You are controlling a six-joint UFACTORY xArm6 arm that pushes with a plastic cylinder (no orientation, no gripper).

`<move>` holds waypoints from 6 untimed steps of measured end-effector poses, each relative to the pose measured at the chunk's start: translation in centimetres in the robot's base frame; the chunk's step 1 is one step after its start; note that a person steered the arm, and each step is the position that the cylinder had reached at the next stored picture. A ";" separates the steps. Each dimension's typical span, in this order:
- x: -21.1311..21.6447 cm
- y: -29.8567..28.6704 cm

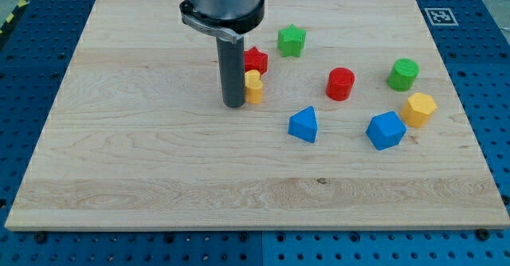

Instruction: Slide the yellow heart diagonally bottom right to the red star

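Against the yellow heart's (253, 87) left side rests my tip (233, 104); red star (255, 60) just above.

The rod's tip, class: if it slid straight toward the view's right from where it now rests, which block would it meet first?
My tip would meet the small yellow heart block first; it already sits right beside it, probably touching.

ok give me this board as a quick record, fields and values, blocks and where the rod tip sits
my tip: just left of the yellow heart, touching or nearly so
yellow heart: partly hidden by the rod, directly below the red star
red star: partly hidden by the rod
green star
red cylinder
green cylinder
yellow hexagon
blue blocks
board: wooden
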State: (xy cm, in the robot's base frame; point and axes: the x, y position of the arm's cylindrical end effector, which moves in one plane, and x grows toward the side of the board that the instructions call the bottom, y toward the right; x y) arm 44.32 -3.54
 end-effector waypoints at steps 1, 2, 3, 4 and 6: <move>-1.8 -3.6; -4.8 -4.5; -4.8 -3.5; -4.8 -2.0; -3.4 -0.1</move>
